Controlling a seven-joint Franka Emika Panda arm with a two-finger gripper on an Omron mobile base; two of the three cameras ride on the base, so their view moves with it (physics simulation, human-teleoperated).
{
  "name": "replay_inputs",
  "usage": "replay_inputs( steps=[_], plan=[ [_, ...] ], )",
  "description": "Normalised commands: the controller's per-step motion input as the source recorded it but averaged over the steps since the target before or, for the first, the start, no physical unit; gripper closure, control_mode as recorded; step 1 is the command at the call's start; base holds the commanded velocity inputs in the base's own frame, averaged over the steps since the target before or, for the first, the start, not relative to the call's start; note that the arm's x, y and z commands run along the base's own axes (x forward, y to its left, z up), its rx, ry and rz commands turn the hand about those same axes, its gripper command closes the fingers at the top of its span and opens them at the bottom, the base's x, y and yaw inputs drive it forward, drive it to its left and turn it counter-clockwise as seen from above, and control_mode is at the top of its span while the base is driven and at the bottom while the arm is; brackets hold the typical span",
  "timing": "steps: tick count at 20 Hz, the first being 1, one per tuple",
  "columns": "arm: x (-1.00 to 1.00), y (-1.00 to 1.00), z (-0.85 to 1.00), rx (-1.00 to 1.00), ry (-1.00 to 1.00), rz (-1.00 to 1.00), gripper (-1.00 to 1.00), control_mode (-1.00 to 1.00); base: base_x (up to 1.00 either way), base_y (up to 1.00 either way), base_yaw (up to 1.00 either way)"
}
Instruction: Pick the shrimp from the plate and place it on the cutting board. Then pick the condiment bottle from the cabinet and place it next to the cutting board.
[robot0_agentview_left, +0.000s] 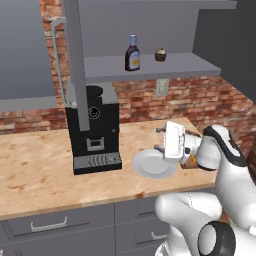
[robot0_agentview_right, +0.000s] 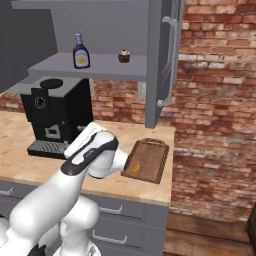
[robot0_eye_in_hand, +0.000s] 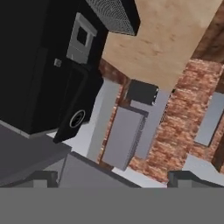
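Observation:
The shrimp (robot0_agentview_right: 135, 169) lies on the near left part of the dark wooden cutting board (robot0_agentview_right: 149, 160), at the counter's right end. To the board's left the white plate (robot0_agentview_left: 152, 165) sits bare on the counter. My gripper (robot0_agentview_left: 159, 139) hovers just above the plate's far right rim, turned sideways toward the coffee machine, open with nothing between its fingers (robot0_eye_in_hand: 43, 177). The condiment bottle (robot0_agentview_left: 132, 54) (robot0_agentview_right: 81, 52) stands upright on the grey shelf of the cabinet (robot0_agentview_left: 165, 65), up and behind. My arm hides most of the board in the left base view.
A black coffee machine (robot0_agentview_left: 94, 127) stands on the counter left of the plate. A small brown cupcake (robot0_agentview_left: 160, 55) sits on the shelf right of the bottle. The open cabinet door (robot0_agentview_right: 161, 60) hangs above the board's far end. Brick wall behind; the counter ends just right of the board.

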Motion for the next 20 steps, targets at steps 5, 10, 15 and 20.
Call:
replay_inputs(
  steps=[5, 10, 15, 20],
  plan=[
    [0.0, 0.29, 0.4, 0.04, 0.12, -0.12, -1.0, -1.0, 0.0, 0.0, 0.0],
    [0.0, 0.16, 0.36, 0.0, 0.15, -0.08, -1.0, -1.0, 0.0, 0.0, 0.0],
    [0.04, 0.01, 0.38, 0.03, 0.23, -0.06, -1.0, -1.0, 0.0, 0.0, 0.0],
    [0.1, 0.0, 0.41, 0.05, 0.23, -0.05, -1.0, -1.0, 0.0, 0.0, 0.0]
  ],
)
